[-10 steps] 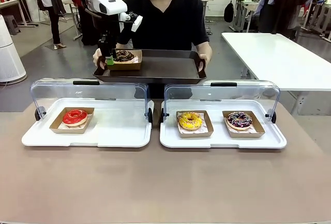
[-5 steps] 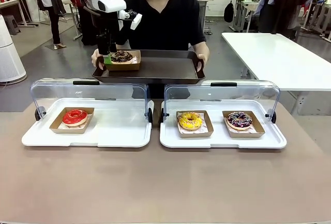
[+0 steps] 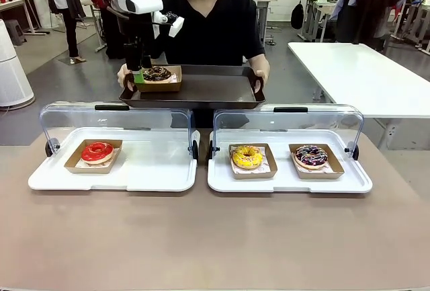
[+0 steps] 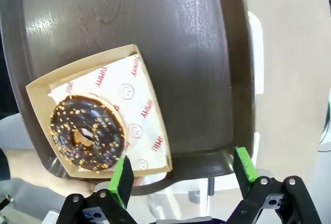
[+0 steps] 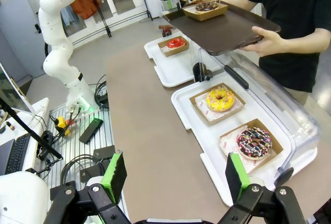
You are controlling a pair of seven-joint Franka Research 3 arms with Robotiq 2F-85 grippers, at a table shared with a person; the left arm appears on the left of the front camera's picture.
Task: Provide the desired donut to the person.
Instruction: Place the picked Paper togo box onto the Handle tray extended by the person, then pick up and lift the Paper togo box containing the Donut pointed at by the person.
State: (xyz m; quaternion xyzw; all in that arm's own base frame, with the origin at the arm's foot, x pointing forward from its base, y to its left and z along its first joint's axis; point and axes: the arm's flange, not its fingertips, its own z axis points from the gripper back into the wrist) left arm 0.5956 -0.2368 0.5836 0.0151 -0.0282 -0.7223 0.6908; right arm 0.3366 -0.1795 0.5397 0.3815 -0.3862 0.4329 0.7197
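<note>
Lifting clear, the left gripper [image 4: 183, 169] had released the box [image 4: 88, 66] and hung open; the right gripper [image 5: 173, 175] gaped too. The donut [image 4: 87, 133] looked soft and light (icing smears), so the stiff box rim suited gripping.

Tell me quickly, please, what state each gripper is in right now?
Left gripper: open, holding nothing, by the chocolate donut on the tray.
Right gripper: open, empty.
</note>
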